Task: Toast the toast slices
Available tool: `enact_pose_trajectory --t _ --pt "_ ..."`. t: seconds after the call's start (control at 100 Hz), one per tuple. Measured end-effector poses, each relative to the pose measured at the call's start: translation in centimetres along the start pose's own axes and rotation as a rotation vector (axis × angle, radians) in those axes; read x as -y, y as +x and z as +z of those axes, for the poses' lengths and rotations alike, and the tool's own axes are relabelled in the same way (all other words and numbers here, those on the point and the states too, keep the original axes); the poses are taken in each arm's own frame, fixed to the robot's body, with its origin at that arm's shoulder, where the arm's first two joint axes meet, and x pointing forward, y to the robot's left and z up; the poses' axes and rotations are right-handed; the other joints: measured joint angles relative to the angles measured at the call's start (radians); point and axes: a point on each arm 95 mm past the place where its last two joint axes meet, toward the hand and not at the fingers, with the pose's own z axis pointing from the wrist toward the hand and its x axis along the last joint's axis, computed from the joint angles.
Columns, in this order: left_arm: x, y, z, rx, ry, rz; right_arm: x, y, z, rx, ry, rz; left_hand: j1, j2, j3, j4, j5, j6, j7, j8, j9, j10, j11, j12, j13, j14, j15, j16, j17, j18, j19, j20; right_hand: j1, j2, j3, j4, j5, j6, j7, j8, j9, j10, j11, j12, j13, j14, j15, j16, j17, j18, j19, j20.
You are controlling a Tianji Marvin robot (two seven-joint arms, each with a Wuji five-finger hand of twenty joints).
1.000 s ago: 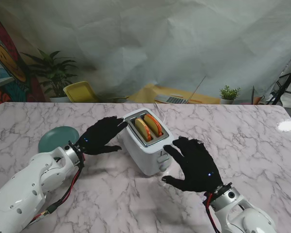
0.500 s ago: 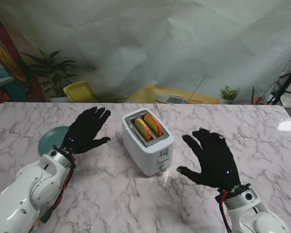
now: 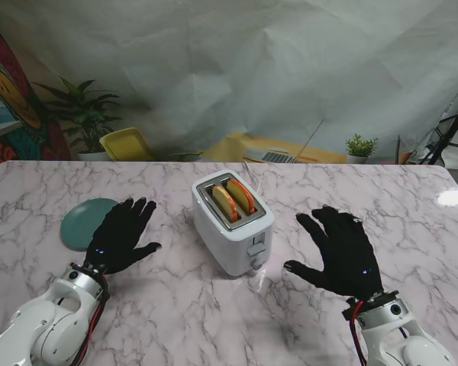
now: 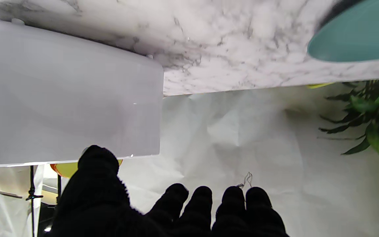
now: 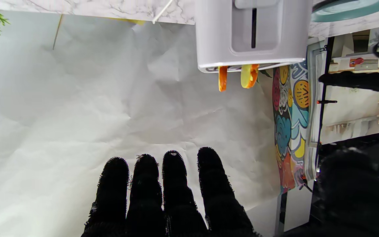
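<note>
Both my left hand (image 3: pixel 120 235) and right hand (image 3: pixel 342 252) are hovering spread and empty — the toaster (image 3: pixel 233 222) lever is already pressed down, toast slices (image 3: pixel 233 198) in the toaster.

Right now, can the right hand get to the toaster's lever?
Probably yes. The right hand is open, holds nothing, and nothing stands between it and the toaster. The lever slot faces its wrist camera unobstructed.
</note>
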Motion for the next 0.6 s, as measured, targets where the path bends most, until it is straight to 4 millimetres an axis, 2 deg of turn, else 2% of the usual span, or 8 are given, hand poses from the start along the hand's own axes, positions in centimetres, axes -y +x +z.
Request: enact_pose_trajectory --t 0.08,0.26,0.6 --pt "-0.5 0.0 -0.4 0.016 -0.017 -0.017 0.4 -0.3 0.0 0.017 0.013 0.008 0.000 0.000 0.000 0.000 0.000 0.000 0.000 -0.002 0.000 0.000 0.000 -0.001 0.000 0.000 0.000 0.000 0.000 0.000 -0.009 0.000 0.013 0.021 -0.037 0.000 0.000 0.000 -0.002 -0.002 0.000 0.000 -0.007 0.000 0.000 0.000 0.000 0.000 -0.001 0.000 -0.003 -0.003" --pt "-1.5 0.0 -1.0 0.059 -0.027 -0.042 1.4 -0.8 -0.2 0.052 0.051 0.018 0.000 0.000 0.000 0.000 0.000 0.000 0.000 -0.002 0.000 0.001 0.000 -0.002 0.000 0.001 -0.001 0.000 0.000 0.000 -0.021 0.000 0.013 0.021 -0.051 0.000 0.000 0.001 -0.002 -0.002 0.000 0.000 -0.008 -0.001 -0.001 0.000 0.000 0.000 -0.001 0.000 -0.003 -0.004" --pt "-3.7 0.3 -1.4 0.093 -0.032 -0.105 2.0 -1.8 -0.6 0.089 0.079 0.024 0.000 0.000 0.000 0.000 0.000 0.000 0.000 -0.002 0.000 0.001 0.000 -0.002 0.000 0.001 -0.001 -0.001 0.000 0.000 -0.033 0.000 0.024 0.021 -0.066 0.008 0.000 0.008 -0.002 -0.003 0.000 0.000 -0.009 -0.009 -0.001 0.000 0.000 0.000 -0.001 0.000 -0.005 -0.004"
